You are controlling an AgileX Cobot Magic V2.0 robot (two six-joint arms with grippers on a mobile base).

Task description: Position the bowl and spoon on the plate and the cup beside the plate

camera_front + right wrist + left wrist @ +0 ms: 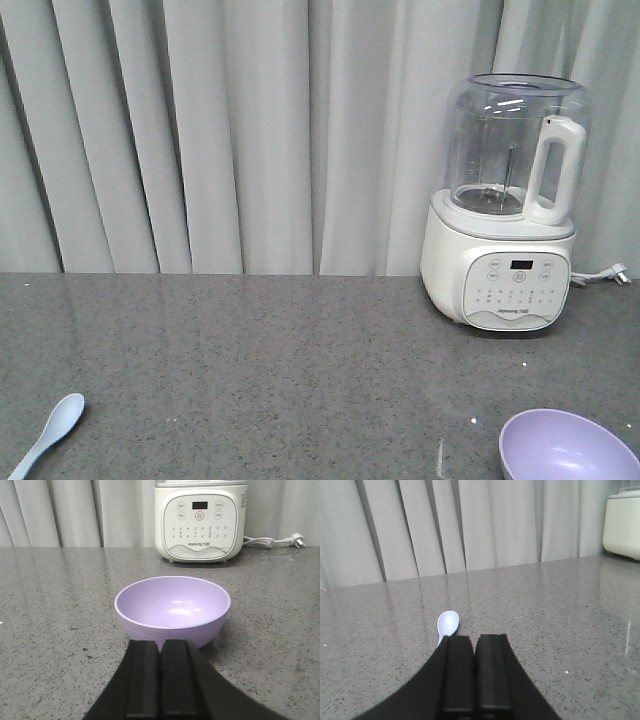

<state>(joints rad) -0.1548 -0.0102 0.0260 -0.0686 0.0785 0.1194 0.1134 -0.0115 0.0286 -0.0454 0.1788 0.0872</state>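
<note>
A pale white-blue spoon (50, 432) lies on the grey counter at the front left; its scoop (448, 623) shows just ahead of my left gripper (474, 639), which is shut with nothing in it, and the handle is hidden behind the fingers. The lavender bowl (566, 448) stands at the front right, cut by the frame edge. In the right wrist view the empty bowl (172, 608) sits upright straight ahead of my right gripper (161, 644), which is shut and empty, close to the bowl's near wall. The plate and the cup are out of view.
A white blender (506, 205) with a clear jug stands at the back right of the counter; its base (200, 522) is behind the bowl, with a cord and plug (295, 539) to its right. Grey curtains (240, 130) hang behind the counter (300, 360).
</note>
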